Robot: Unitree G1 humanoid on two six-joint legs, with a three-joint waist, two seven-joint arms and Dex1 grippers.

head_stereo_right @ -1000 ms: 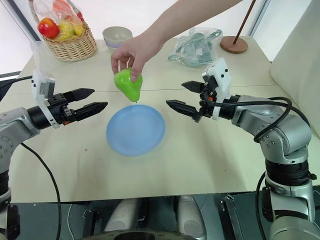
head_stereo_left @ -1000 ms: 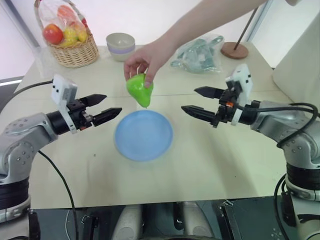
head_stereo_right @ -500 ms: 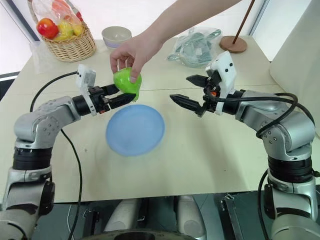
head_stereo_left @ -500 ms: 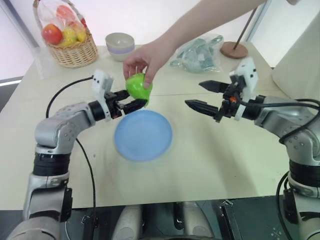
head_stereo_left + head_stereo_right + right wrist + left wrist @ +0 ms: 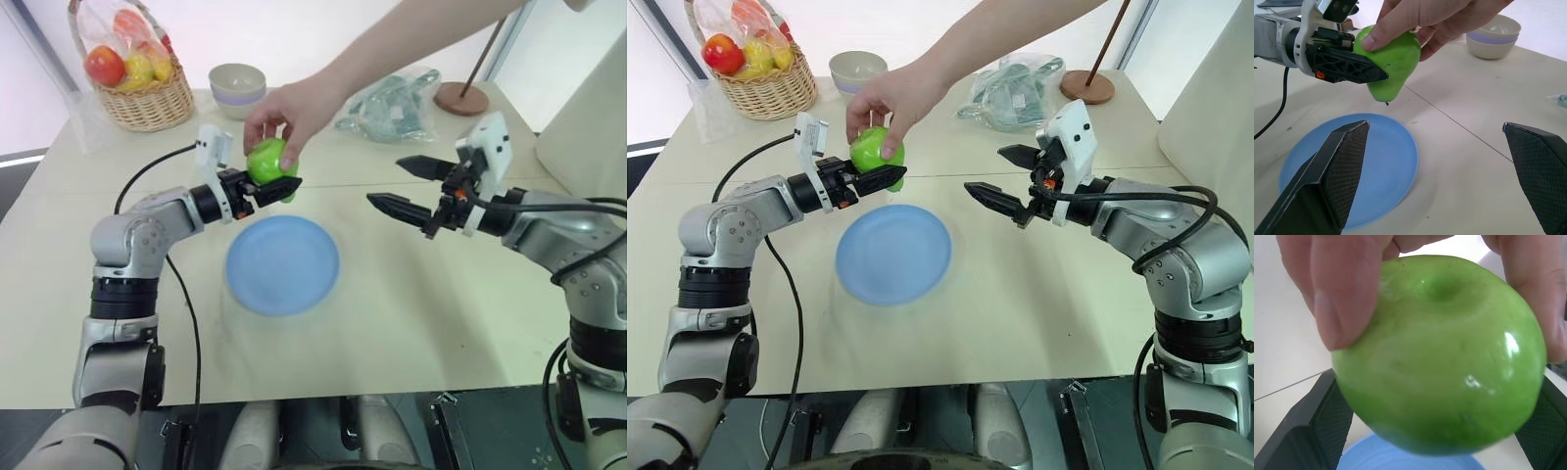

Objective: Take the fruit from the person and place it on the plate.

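Observation:
The person's hand (image 5: pixel 294 110) reaches in from the far right and holds the green glossy fruit (image 5: pixel 268 161) by its top, above the far edge of the light blue plate (image 5: pixel 282 266). My left gripper (image 5: pixel 1440 382) is open with the fruit between its two fingers (image 5: pixel 1308 431), one on each side; whether the pads touch it I cannot tell. My right gripper (image 5: pixel 385 179) hangs open and empty to the right of the plate, pointing toward the fruit.
At the table's far left a wicker basket (image 5: pixel 147 93) holds wrapped red, yellow and orange fruits. A beige bowl (image 5: pixel 238 88) stands beside it. A clear bag (image 5: pixel 392 103) and a round wooden base (image 5: pixel 458 98) lie at the far right.
My left arm has swung right and forward, bringing its open fingers around the fruit. The person's hand has kept the fruit at about the same spot. The right gripper has shifted slightly right and forward.

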